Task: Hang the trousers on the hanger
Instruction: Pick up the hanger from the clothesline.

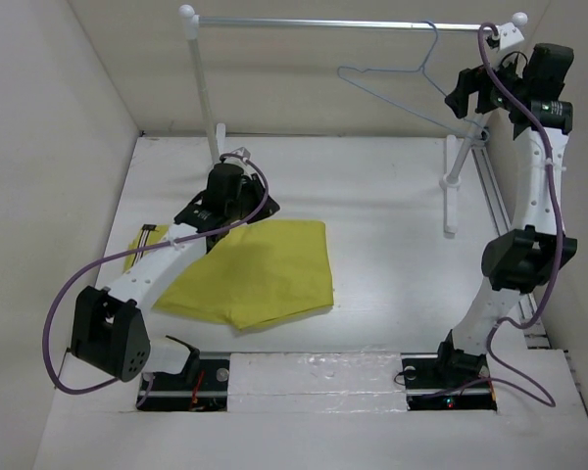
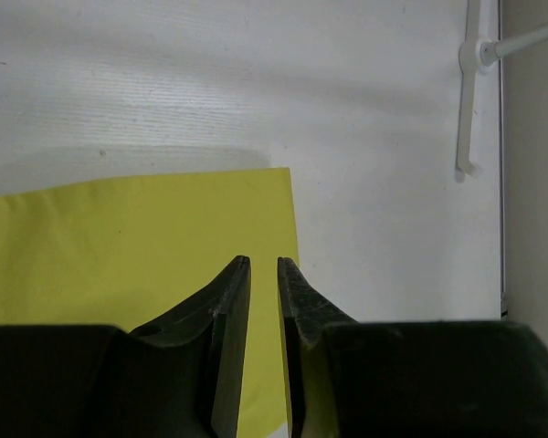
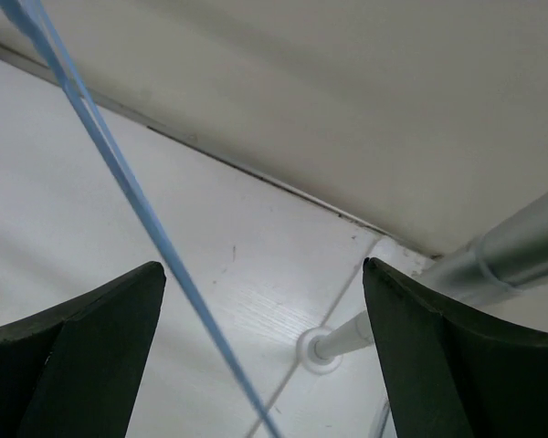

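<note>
Right gripper (image 3: 265,301) with fingers (image 3: 82,347) spread wide, framing the hanger (image 3: 128,187), whose pale blue wire runs from 11 o'clock to 6 o'clock. The rack's upright post stands at 3 o'clock above the white table (image 3: 100,237).

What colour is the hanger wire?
Pale blue; the hanger shows it best in the right wrist view.

Soft, even overhead light is filling the white enclosure, casting faint shadows beside the trousers (image 1: 260,274); wrist views are blurring their own near, dark fingers (image 3: 82,356).
</note>
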### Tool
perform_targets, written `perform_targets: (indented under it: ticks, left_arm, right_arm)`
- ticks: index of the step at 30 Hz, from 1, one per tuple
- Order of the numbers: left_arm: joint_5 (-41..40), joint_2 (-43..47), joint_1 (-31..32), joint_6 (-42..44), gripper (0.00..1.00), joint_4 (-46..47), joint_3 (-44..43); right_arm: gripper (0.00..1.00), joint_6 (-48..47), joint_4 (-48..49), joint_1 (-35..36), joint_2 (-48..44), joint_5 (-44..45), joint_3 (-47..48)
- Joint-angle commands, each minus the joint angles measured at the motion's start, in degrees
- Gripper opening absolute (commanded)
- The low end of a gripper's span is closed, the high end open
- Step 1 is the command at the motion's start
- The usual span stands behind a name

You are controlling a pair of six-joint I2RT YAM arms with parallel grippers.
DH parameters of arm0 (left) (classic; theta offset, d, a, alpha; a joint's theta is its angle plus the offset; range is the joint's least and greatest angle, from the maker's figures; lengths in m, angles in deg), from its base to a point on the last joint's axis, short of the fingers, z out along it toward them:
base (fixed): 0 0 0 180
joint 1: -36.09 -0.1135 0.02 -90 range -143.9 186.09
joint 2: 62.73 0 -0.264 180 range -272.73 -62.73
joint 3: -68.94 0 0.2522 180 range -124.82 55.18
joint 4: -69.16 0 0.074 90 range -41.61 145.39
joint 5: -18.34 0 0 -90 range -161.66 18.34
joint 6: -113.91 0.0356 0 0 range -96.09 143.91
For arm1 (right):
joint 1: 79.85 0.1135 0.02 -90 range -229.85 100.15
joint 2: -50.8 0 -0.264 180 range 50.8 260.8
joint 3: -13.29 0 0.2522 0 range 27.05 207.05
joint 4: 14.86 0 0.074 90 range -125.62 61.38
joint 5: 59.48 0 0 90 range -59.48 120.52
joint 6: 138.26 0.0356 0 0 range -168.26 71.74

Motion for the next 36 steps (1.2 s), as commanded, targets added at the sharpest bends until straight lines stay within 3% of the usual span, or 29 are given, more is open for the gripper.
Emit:
perform_targets:
  ticks: [1,7,11,14,17,18,19,20,21,22,26,32,36]
  left_arm:
    - [0.15,2.83,0.08,1.69,0.16,0.92,0.68]
    - [-0.2,1.78,0.08,1.26,0.15,0.83,0.95]
    - [-0.38,0.99,0.08,1.34,0.16,0.48,0.16]
    - [-0.38,0.37,0.08,1.25,0.16,0.3,-0.72]
    - [-0.29,0.11,0.08,1.34,0.16,0.21,-1.42]
    - [-0.2,0.02,0.08,1.25,0.16,0.13,-1.6]
    - [-0.2,0.11,0.08,1.25,0.16,0.13,-1.69]
    - [-0.2,0.11,0.08,1.25,0.16,0.13,-1.78]
    - [-0.2,0.11,0.08,1.25,0.16,0.13,-2.21]
    - [-0.29,0.02,0.08,1.34,0.23,0.04,-2.83]
    - [1.55,-1.47,0.08,0.81,0.38,-1.98,-8.44]
    - [6.03,-5.42,0.08,0.9,0.59,-2.51,-23.73]
    - [9.99,-8.06,1.74,0.46,0.61,-2.33,-32.95]
  right_arm:
    - [0.94,-0.8,1.43,-1.51,-1.36,-11.84,4.17]
    - [0.91,-0.44,0.73,-1.52,0.76,-18.88,-0.57]
    - [0.73,0.52,7.13,0.67,-2.48,-17.14,-10.66]
    - [0.66,2.54,11.1,0.67,-3.11,-19.51,-13.58]
    - [0.48,3.68,13.38,0.67,-4.15,-20.3,-15.6]
    - [0.37,4.9,16.17,0.67,-4.77,-20.3,-17.87]
    - [0.37,5.44,17.5,0.67,-5.56,-20.39,-19.03]
    - [0.15,6.05,18.82,0.67,-6.26,-20.3,-20.08]
    - [0.08,7.54,21.36,1.2,-7.92,-20.04,-20.96]
    - [0.0,8.51,22.86,1.2,-8.99,-19.25,-22.97]
    - [0.0,11.42,27.71,4.36,-14.53,-15.21,-25.72]
    - [0.0,10.63,24.21,9.37,-20.86,-0.89,-23.0]
    - [0.0,8.44,17.01,10.51,-23.05,5.53,-24.3]
